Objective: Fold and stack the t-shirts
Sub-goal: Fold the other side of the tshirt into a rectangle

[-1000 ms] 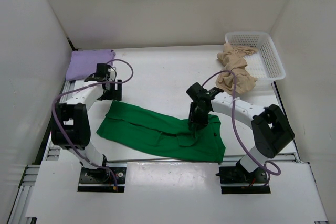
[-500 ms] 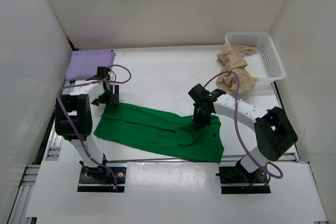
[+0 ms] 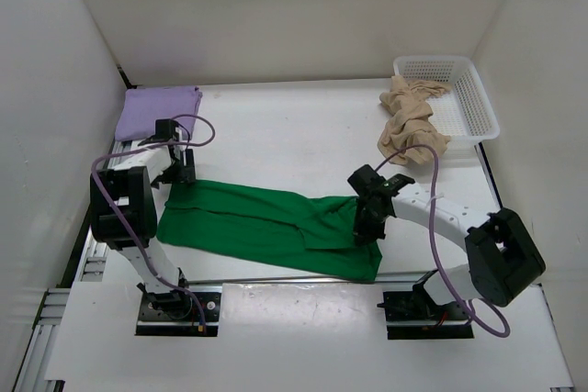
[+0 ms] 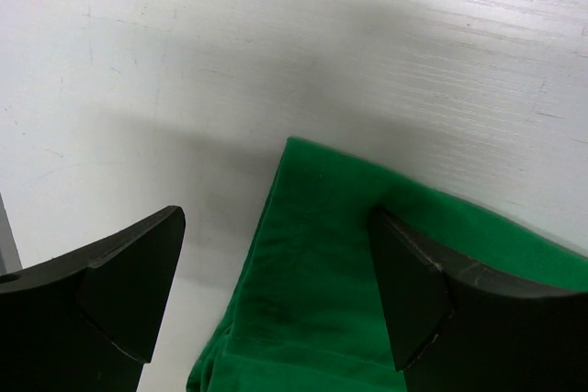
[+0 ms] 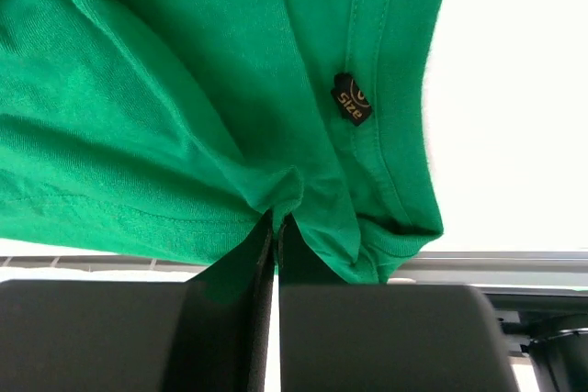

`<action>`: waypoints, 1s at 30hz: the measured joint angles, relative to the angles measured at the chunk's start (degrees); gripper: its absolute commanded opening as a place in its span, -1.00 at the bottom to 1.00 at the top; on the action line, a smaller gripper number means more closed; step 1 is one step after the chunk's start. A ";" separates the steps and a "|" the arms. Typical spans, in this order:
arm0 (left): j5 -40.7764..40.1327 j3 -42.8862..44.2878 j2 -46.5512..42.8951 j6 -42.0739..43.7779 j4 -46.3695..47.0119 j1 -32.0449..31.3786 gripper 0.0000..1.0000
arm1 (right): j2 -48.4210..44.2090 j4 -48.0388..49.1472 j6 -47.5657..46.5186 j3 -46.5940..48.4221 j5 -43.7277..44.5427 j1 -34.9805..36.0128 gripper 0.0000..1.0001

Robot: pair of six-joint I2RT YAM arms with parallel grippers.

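Observation:
The bright green t-shirt [image 3: 257, 222] lies stretched out flat across the near part of the table. My right gripper [image 3: 367, 225] is at its right end, shut on a pinched fold of the green cloth [image 5: 276, 218], near the collar and its black size tag [image 5: 351, 100]. My left gripper [image 3: 179, 174] hovers open over the shirt's far left corner [image 4: 312, 254], one finger [image 4: 129, 300] over bare table and the other [image 4: 432, 300] over cloth. The lavender t-shirt [image 3: 158, 109] lies folded at the back left. The beige t-shirt [image 3: 409, 126] hangs crumpled over the basket's edge.
A white mesh basket [image 3: 441, 61] stands at the back right corner. White walls close in the table on three sides. A metal rail [image 5: 514, 263] runs along the near edge, just past the green shirt's hem.
My right gripper has moved right and nearer and shut on the green shirt. My left gripper has slid left to the shirt's left corner, still open.

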 measured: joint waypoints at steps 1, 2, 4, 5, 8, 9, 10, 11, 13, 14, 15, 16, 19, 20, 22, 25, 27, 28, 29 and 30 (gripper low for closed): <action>-0.09 -0.11 -0.07 -0.09 0.11 0.00 0.83 | -0.28 0.24 -0.04 -0.37 -0.61 -0.15 -0.99; -0.20 -0.22 -0.15 -0.11 0.20 0.00 0.83 | -0.61 0.44 -0.07 -0.81 -1.31 -0.26 -0.99; -0.39 -0.48 -0.33 -0.15 0.39 -0.02 0.83 | -1.73 1.07 -0.09 -2.38 -3.17 -0.31 -0.99; -0.44 -0.63 -0.44 -0.15 0.52 -0.02 0.83 | -2.36 1.49 -0.07 -3.41 -4.63 -0.31 -0.99; -0.72 -0.79 -0.66 -0.13 0.66 -0.02 0.85 | -2.78 1.84 -0.24 -5.20 -7.43 -0.31 -0.99; -1.03 -0.79 -0.72 -0.13 0.52 -0.02 0.94 | -2.49 1.99 -0.35 -5.22 -8.07 -0.31 -0.99; -1.60 -0.79 -0.96 -0.09 0.26 -0.13 1.00 | -2.10 2.38 -0.52 -5.22 -8.63 -0.31 -0.99; -2.36 -0.79 -1.38 0.11 -0.20 -0.42 1.00 | -1.64 2.73 -0.79 -5.18 -9.05 -0.37 -0.99; -3.87 -0.76 -3.37 0.11 -1.57 -0.98 1.00 | 0.02 3.10 -1.73 -4.68 -9.90 -0.61 -0.99; -4.55 -0.66 -5.29 0.13 -2.34 -1.55 1.00 | 1.22 3.08 -2.19 -3.98 -10.05 -0.81 -0.99; -5.14 -0.20 -7.67 0.17 -2.99 -2.45 1.00 | 2.38 3.28 -2.75 -3.23 -10.29 -1.20 -0.99; -5.46 0.66 -10.27 0.24 -3.43 -3.63 1.00 | 3.41 3.72 -3.19 -2.62 -10.75 -1.88 -0.99; -5.46 3.56 -20.04 0.24 -2.56 -11.39 0.96 | 5.68 5.33 -4.24 -1.86 -12.74 -5.07 -0.99; -5.97 3.72 -24.00 0.20 -1.57 -16.81 0.93 | 6.38 5.75 -4.42 -1.81 -13.31 -6.08 -0.99; -4.72 3.32 -30.71 0.22 -1.42 -30.62 0.93 | 7.67 6.43 -4.57 -1.79 -14.34 -7.78 -0.99; 5.20 3.78 -33.16 0.50 -6.43 -51.47 0.67 | 9.01 6.75 -4.52 -1.49 -15.19 -8.55 -0.99; 13.09 3.87 -30.01 0.46 -10.19 -57.37 0.54 | 9.07 7.19 -4.20 -1.33 -15.50 -8.55 -0.99; 16.61 3.87 -27.34 0.46 -11.58 -58.64 0.51 | 9.01 7.54 -3.76 -1.25 -15.45 -8.59 -0.99; 19.74 3.85 -24.20 0.48 -12.66 -59.19 0.45 | 8.96 8.13 -3.04 -1.18 -15.45 -8.59 -0.99; 22.51 3.72 -21.14 0.44 -13.09 -59.25 0.45 | 8.85 8.66 -2.51 -1.16 -15.45 -8.63 -0.99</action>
